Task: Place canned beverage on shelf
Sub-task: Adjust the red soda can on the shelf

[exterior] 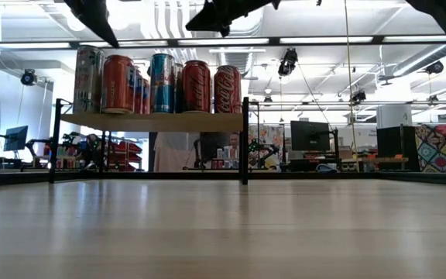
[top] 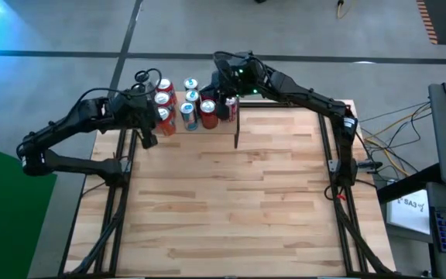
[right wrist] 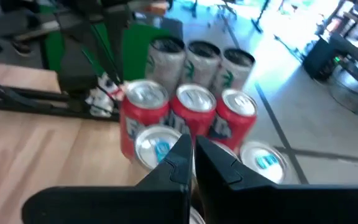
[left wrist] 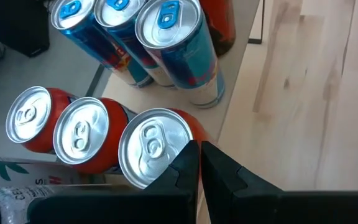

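The cans (exterior: 157,81) are standing packed upright on the shelf (exterior: 152,121), at the table's (top: 231,201) far edge; both claws, left (top: 147,139) and right (top: 231,99), are hovering pinched shut (empty) above them.

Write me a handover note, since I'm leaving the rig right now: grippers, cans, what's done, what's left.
Left gripper: shut, empty, above the shelf's left end, over the red cans.
Right gripper: shut, empty, above the shelf's right end.
Small light-wood shelf with black metal uprights: at the table's far edge, carrying upright aluminium cans: red cola cans, blue-and-silver slim cans, and pale white-green cans.
Done: cans stand on the shelf; neither gripper holds one.
Left: no can shows on the butcher-block tabletop.
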{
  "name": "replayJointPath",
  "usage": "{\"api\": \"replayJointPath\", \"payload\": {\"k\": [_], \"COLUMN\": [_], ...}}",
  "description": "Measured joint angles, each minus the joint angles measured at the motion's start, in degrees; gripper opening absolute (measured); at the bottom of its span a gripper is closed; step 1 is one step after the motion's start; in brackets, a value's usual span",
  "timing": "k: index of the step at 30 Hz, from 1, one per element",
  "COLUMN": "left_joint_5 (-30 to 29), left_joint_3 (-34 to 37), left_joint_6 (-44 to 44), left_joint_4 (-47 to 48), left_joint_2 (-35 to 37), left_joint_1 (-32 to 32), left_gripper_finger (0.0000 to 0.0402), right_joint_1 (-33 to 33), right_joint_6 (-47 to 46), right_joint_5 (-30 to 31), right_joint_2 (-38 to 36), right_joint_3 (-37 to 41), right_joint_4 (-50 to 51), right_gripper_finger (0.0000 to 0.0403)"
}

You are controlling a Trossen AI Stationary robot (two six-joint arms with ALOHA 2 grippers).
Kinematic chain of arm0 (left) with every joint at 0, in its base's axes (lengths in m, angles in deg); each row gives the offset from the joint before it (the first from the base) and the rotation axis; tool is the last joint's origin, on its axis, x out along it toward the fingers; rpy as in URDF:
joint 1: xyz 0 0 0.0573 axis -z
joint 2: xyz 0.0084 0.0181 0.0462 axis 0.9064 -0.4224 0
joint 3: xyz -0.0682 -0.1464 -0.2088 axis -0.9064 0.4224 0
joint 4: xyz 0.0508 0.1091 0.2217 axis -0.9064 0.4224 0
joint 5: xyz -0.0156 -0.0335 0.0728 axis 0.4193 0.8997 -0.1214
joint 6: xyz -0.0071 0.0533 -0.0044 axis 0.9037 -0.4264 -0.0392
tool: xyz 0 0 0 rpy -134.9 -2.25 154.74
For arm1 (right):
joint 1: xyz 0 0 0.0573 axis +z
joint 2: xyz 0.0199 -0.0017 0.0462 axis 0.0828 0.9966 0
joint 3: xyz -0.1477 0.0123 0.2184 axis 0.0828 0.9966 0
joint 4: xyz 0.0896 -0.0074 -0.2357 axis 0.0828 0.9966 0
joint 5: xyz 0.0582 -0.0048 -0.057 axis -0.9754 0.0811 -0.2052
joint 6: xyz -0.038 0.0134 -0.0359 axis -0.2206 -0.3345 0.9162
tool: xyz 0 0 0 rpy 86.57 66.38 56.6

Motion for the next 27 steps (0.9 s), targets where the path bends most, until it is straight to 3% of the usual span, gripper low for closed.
{"api": "replayJointPath", "payload": {"k": [7,16,27], "left_joint_5": [0.0,0.0,-0.3], "left_joint_3": [0.0,0.8,5.8], "left_joint_6": [0.3,0.0,0.4], "left_joint_4": [0.0,-1.2,-2.2], "left_joint_2": [1.7,2.3,4.1], "left_joint_1": [0.0,0.0,0.0], "left_gripper_finger": [0.0,0.0,0.0], "right_joint_1": [1.2,1.6,3.7], "right_joint_6": [0.1,1.4,0.5], "right_joint_5": [-0.9,-1.0,-0.9], "right_joint_2": [3.4,8.8,8.9], "right_joint_3": [-0.8,-5.6,-5.8], "right_joint_4": [-6.8,-6.9,-7.2], "right_gripper_finger": [0.0009,0.0009,0.0009]}}
